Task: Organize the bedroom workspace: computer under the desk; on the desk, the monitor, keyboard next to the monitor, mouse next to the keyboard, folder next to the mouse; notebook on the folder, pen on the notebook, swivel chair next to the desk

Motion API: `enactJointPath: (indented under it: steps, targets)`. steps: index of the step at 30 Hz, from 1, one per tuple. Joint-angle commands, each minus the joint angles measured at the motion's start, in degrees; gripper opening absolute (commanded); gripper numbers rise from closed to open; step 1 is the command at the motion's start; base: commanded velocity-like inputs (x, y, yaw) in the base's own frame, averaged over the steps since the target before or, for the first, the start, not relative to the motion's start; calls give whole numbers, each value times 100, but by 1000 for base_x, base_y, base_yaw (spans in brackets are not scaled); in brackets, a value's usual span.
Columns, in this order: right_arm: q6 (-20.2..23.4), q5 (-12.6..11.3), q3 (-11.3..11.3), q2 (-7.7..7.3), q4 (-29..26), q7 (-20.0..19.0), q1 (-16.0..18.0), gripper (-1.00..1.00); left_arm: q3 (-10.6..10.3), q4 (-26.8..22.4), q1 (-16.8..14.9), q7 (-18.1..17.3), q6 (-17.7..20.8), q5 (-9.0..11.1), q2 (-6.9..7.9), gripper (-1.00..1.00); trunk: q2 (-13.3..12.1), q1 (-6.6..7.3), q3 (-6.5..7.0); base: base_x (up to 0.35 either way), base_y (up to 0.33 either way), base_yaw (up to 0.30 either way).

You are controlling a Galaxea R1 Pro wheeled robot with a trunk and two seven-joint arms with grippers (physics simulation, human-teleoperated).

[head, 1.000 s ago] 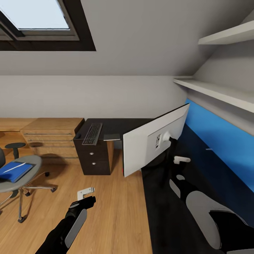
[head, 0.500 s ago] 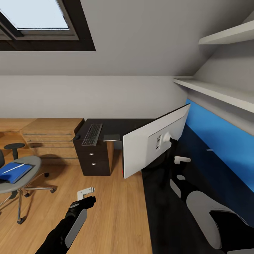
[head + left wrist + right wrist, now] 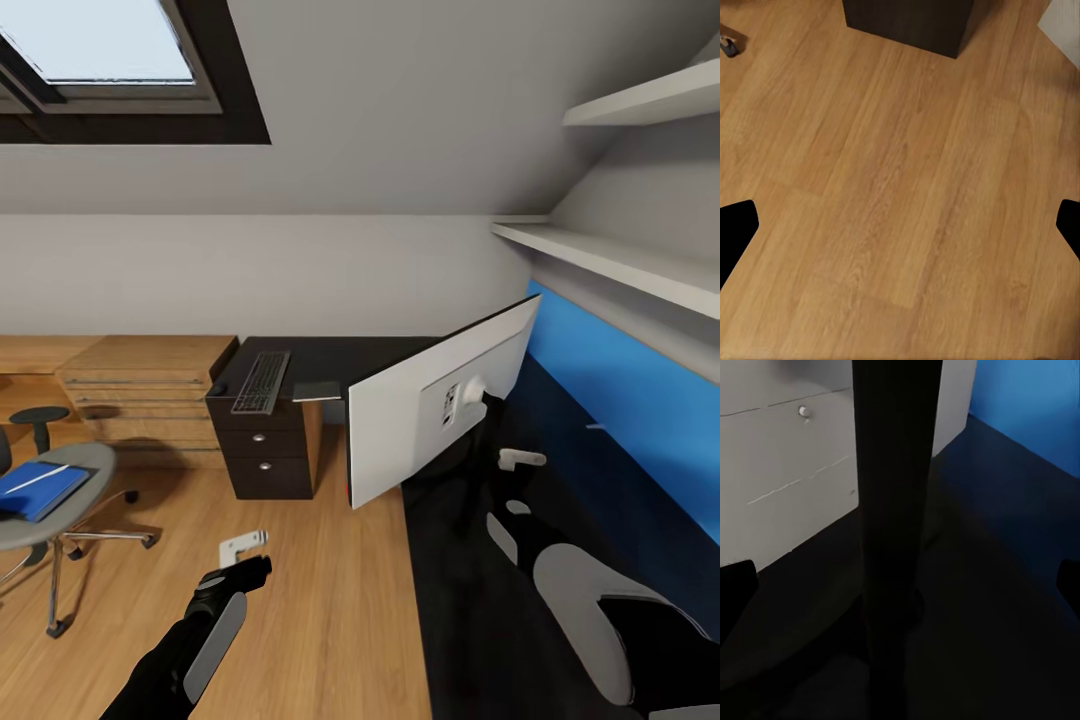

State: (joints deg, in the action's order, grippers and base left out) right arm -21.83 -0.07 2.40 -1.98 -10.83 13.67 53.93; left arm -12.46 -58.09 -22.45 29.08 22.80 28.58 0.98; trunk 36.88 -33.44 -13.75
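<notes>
From the head view I see the monitor (image 3: 440, 410) tilted on the dark tabletop (image 3: 480, 600) beside my right end effector (image 3: 521, 459), spread apart; my left end effector (image 3: 900, 225) hangs parted over wood floor, and in the right wrist view the monitor stand (image 3: 896, 510) looms close, so a nudge could topple it.

Wood-grain floor (image 3: 900, 195), matt black desk (image 3: 480, 620)

Nothing can be read; the small label on the back of the monitor (image 3: 440, 412) is too blurred.
</notes>
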Motion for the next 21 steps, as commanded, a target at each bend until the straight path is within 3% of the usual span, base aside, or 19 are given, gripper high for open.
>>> enactJointPath:
  steps: [1,21]
  targets:
    - [-25,0,22,-1,17,-5,6,100,-26,-9,-5,57,10,51,8,100,8,-4,-9,192,0,0]
    - [-23,-2,24,-63,62,-5,9,100,-53,84,-5,54,13,46,8,100,8,-4,-9,110,-22,0]
